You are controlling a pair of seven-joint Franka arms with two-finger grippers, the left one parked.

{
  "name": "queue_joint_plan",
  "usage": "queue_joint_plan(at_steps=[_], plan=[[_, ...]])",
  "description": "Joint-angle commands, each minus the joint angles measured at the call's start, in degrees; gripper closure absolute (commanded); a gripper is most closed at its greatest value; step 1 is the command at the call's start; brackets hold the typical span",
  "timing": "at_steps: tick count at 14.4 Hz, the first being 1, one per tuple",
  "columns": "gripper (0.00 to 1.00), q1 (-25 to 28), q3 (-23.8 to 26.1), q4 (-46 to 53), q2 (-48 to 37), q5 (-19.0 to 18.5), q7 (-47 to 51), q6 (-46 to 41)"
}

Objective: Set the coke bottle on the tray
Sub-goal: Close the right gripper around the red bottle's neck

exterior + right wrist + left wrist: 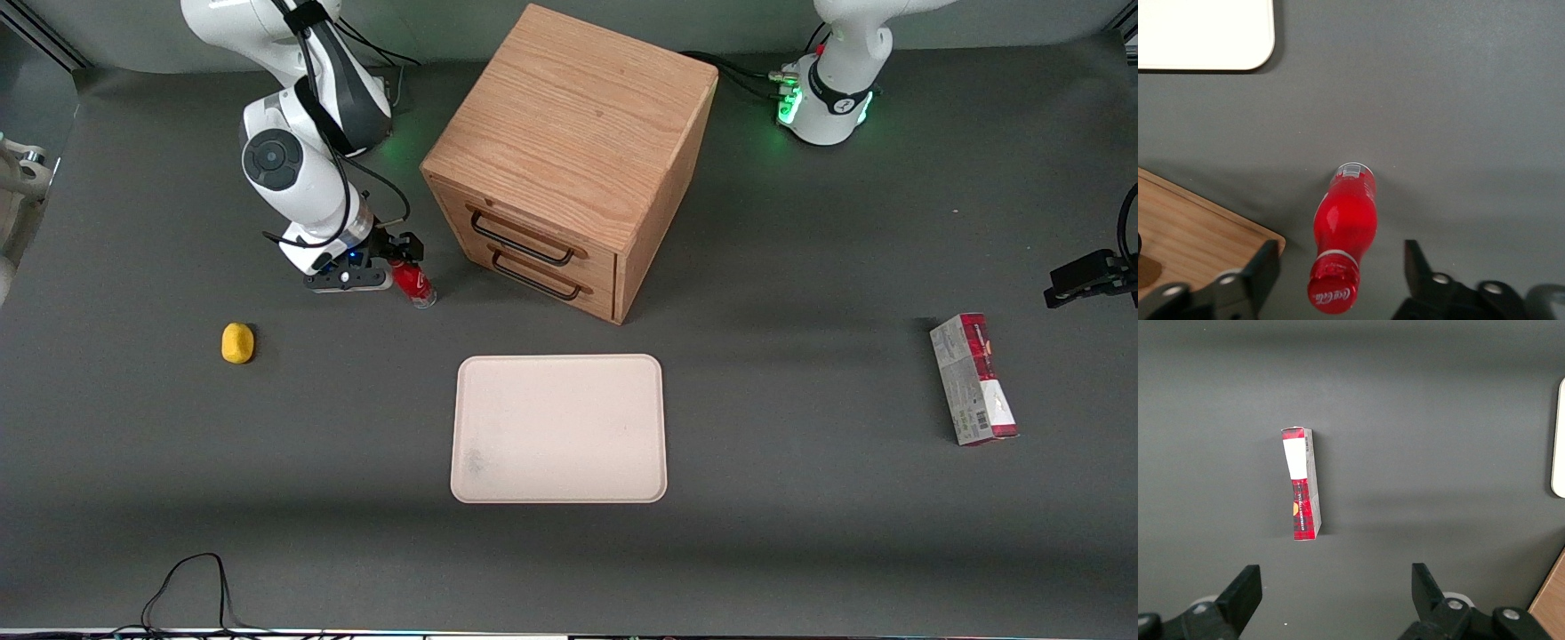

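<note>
The coke bottle [414,282] is small and red with a red cap, and stands on the dark table beside the wooden drawer cabinet [569,156]. In the right wrist view the bottle [1343,227] stands between my fingers, its cap level with the fingertips, with a gap on each side. My gripper [391,260] [1341,267] is open, just above and around the bottle's top. The cream tray [559,428] lies flat nearer the front camera than the bottle and the cabinet; a corner of it shows in the right wrist view [1205,33].
A yellow lemon-like object [237,343] lies toward the working arm's end of the table. A red-and-grey carton [973,379] [1301,483] lies toward the parked arm's end. The cabinet's corner [1191,227] is close beside one finger. A cable [191,587] lies at the front edge.
</note>
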Motion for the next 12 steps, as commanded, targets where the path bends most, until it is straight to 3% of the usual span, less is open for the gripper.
queue_joint_plan(at_steps=[1, 7, 11, 12], plan=[[0.38, -0.17, 0.46, -0.96, -0.48, 1.15, 1.0, 0.49], [0.38, -0.17, 0.46, -0.96, -0.03, 1.15, 1.0, 0.49], [0.72, -0.17, 0.46, -0.87, 0.41, 1.68, 1.0, 0.67], [0.8, -0.17, 0.46, -0.87, 0.41, 3.68, 0.22, 0.58]])
